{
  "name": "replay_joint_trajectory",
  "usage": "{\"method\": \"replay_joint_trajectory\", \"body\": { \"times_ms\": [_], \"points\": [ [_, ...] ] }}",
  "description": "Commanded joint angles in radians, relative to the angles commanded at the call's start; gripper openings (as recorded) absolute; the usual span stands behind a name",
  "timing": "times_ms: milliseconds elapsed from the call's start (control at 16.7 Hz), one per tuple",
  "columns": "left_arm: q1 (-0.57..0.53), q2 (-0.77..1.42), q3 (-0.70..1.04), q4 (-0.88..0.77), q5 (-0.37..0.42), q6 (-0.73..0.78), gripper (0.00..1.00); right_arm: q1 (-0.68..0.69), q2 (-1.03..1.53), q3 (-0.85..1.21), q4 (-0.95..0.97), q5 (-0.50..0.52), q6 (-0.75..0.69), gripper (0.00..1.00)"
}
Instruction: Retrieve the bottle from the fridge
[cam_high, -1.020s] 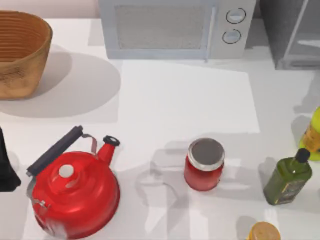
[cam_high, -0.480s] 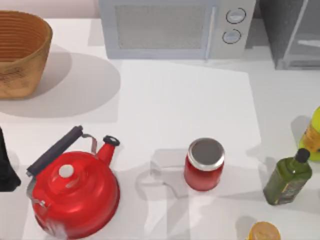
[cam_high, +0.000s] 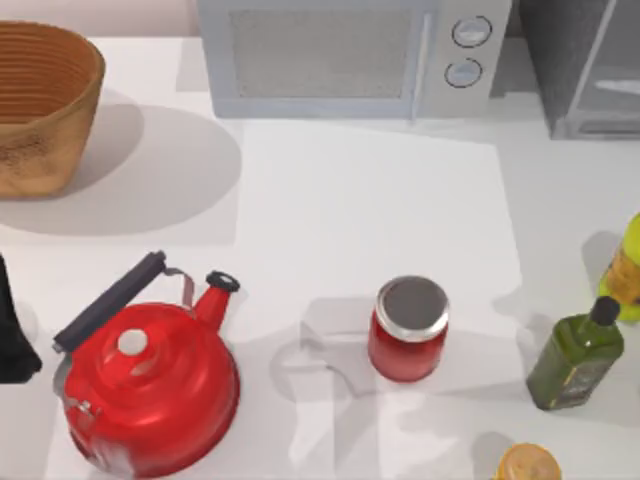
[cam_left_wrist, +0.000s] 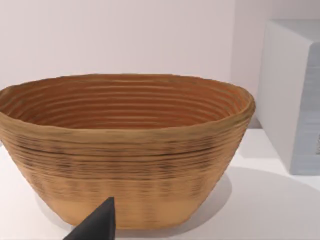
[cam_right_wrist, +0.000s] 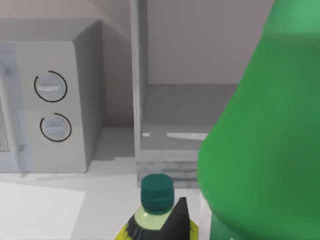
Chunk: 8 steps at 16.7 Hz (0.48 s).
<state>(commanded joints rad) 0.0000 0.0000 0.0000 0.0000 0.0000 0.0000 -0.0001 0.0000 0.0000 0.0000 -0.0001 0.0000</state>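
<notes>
At the counter's (cam_high: 360, 200) far left edge sat the left arm (cam_high: 10, 335), parked. The left gripper (cam_left_wrist: 97, 226) showed as a dark tip facing the woven basket (cam_high: 40, 105), and I could not tell whether it was apart or together. Nearer the front stood a red kettle (cam_high: 150, 385), its spout turned toward the middle. Behind the middle sat the microwave (cam_high: 350, 55) with two round knobs, and before it, well apart, a red jar (cam_high: 408, 330) with a grey lid. Farther right stood a dark olive bottle (cam_high: 575, 355), just beside a yellow-green bottle (cam_high: 628, 270) at the right edge, and an orange-topped item (cam_high: 527, 465) at the front. The fridge (cam_high: 585, 65) filled the back right corner, its compartment open in the right wrist view. There the bottle (cam_right_wrist: 260, 140) loomed close to the camera as a bright green mass, outside the fridge and in front of it. A dark tip of the right gripper (cam_right_wrist: 176, 220) showed beside it; whether the gripper was clamped on anything I could not tell.
</notes>
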Motion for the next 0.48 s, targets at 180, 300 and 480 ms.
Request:
{"method": "replay_joint_trajectory", "body": {
  "times_ms": [180,300,480],
  "points": [
    [0.000,0.000,0.000,0.000,0.000,0.000,1.00,-0.003,0.004,0.002,0.002,-0.002,0.002,0.00],
    [0.000,0.000,0.000,0.000,0.000,0.000,1.00,0.004,0.014,0.007,0.008,0.004,0.003,0.00],
    [0.000,0.000,0.000,0.000,0.000,0.000,1.00,0.067,0.104,0.058,0.066,0.054,0.015,0.00]
  ]
}}
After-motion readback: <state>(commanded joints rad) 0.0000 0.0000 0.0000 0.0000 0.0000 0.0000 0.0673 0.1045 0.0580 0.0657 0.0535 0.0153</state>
